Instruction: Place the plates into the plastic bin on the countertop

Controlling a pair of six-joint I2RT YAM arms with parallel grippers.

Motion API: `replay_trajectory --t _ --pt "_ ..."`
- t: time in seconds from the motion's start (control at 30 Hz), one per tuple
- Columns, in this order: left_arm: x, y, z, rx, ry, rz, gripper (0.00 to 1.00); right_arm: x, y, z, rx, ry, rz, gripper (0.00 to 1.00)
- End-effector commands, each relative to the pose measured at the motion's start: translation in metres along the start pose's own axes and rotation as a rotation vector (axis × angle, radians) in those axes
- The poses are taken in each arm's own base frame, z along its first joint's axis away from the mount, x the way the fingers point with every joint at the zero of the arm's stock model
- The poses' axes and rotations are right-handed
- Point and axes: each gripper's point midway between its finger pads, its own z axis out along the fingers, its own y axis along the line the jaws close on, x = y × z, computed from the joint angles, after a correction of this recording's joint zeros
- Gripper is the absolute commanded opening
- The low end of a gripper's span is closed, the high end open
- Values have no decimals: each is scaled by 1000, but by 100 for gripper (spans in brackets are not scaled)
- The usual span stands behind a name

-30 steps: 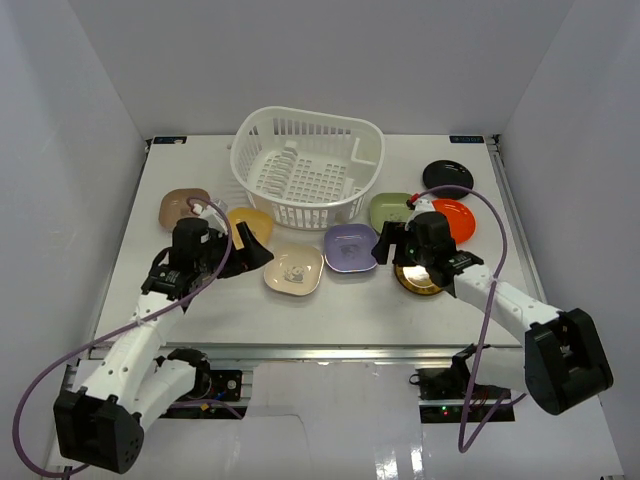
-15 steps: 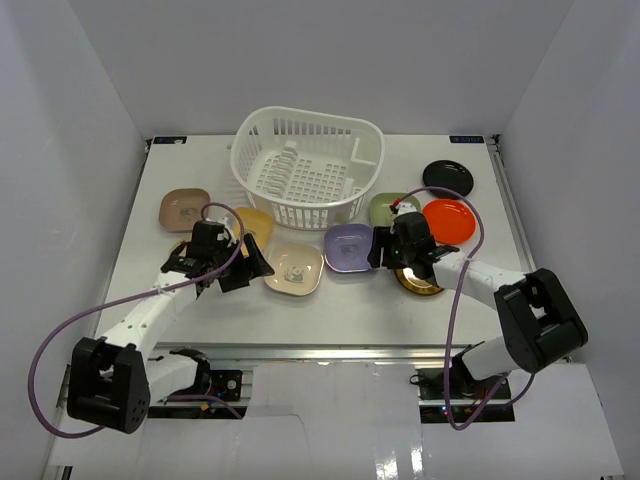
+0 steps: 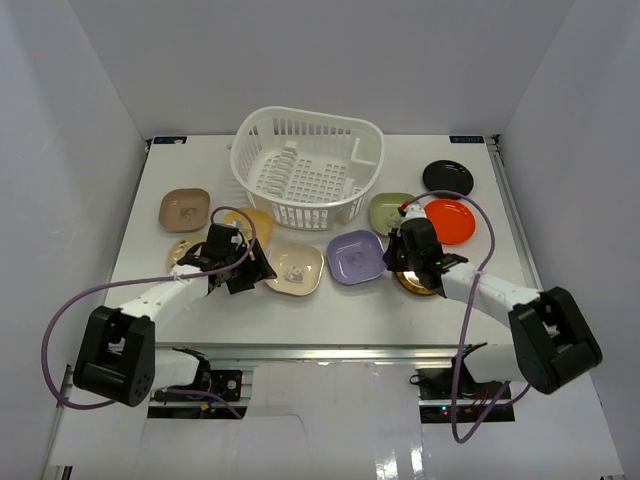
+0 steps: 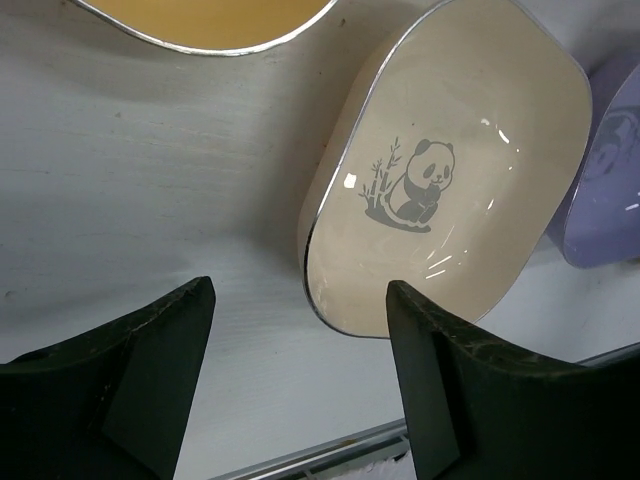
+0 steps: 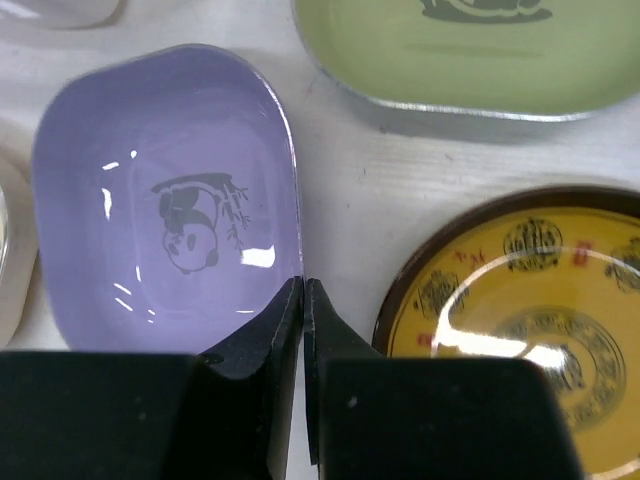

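Left of centre on the countertop (image 3: 330, 312), I had the left gripper (image 4: 300, 295) down low with its jaws spread wide. They straddled the near rim of the cream plate (image 4: 450, 180), one finger over bare countertop and the other over the dish, nothing grasped. The right gripper (image 5: 303, 290) was clenched tight at the right rim of the lavender plate (image 5: 160, 200). It looked pinched on that rim, though the fingertips hid the contact. The gold plate (image 5: 520, 290) sat just beside those fingers, the green plate (image 5: 470, 50) beyond. The bin (image 3: 300, 210) stood back centre. The brown plate (image 3: 185, 208), yellow plate (image 3: 252, 220), black plate (image 3: 447, 177) and orange-red plate (image 3: 450, 220) lay on the countertop outside it.
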Motion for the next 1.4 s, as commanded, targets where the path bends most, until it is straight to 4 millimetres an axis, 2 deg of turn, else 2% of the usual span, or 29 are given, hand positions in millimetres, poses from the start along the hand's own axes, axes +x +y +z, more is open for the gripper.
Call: replay_trajectory --t 0.0,0.03,0.1,0.2,0.27,0.37,0.4,0.47,0.5,0.57,0.6,0.63,0.7,0.73,0.8,0.83,0.87,0.9,0.93,0.97,1.0,1.03,1.07,1.1,1.13,1.23,1.3,1.33,1.37 --pt "-17 -15 2 14 -58 22 79 6 5 -31 -37 -3 -50 8" --pt "-16 -11 6 -5 -52 23 78 1 11 -48 -70 -34 -52 8" --pt "-15 -9 9 -20 -50 20 76 10 14 -64 -98 -18 -53 8" --pt "-18 -9 14 -29 -64 11 71 -22 39 -100 -212 -127 -45 8" --pt "-22 -10 17 -41 -76 11 67 -63 61 -129 -292 -233 -46 8" --pt "-24 -11 22 -57 -80 16 58 -97 85 -147 -374 -285 -67 8" --pt "-23 -11 23 -60 -80 18 53 -119 95 -158 -399 -333 -72 8" --pt "-21 -10 25 -65 -80 19 41 -142 108 -160 -431 -377 -75 8" --pt "-20 -8 25 -69 -78 20 28 -165 115 -170 -444 -434 -68 8" --pt "-17 -6 25 -76 -75 23 14 -190 124 -160 -437 -465 -57 8" --pt "-14 -4 24 -77 -71 27 4 -218 135 -171 -457 -531 -60 8" --pt "-13 -4 23 -76 -68 30 0 -225 138 -148 -437 -509 -58 8" --pt "-10 -3 20 -73 -63 36 0 -247 142 -131 -410 -525 -63 8" --pt "-11 -5 15 -63 -72 39 0 -264 146 -108 -380 -519 -76 8" --pt "-10 -9 9 -44 -78 46 0 -278 148 -81 -355 -503 -88 8" --pt "-10 -15 0 -18 -81 58 0 -271 146 -41 -328 -446 -96 8" --pt "-10 -19 -6 -3 -85 64 0 -295 147 -37 -295 -491 -103 8" --pt "-9 -24 -13 19 -75 73 0 -282 143 2 -260 -422 -118 8" --pt "-15 -33 -26 54 -105 93 0 -282 140 14 -231 -400 -132 8" --pt "-17 -38 -34 69 -118 103 0 -300 143 16 -222 -429 -146 8" --pt "-21 -44 -43 86 -133 117 0 -285 137 46 -190 -370 -159 8" --pt "-30 -54 -62 114 -173 145 0 -297 142 48 -190 -388 -182 8" --pt "-36 -59 -72 121 -195 156 0 -292 141 58 -185 -363 -192 8" --pt "-42 -63 -82 124 -220 165 0 -276 136 78 -167 -308 -203 8" --pt "-55 -75 -100 136 -259 176 0 -272 136 84 -171 -292 -212 8" --pt "-81 -95 -124 155 -339 188 0 -260 133 96 -166 -259 -225 8" --pt "-110 -114 -137 161 -405 183 0 -261 135 93 -174 -260 -225 31" --pt "-119 -122 -139 166 -419 183 0 -263 139 89 -193 -266 -229 58" --pt "-135 -137 -150 190 -456 185 0 -270 141 83 -199 -281 -226 69"
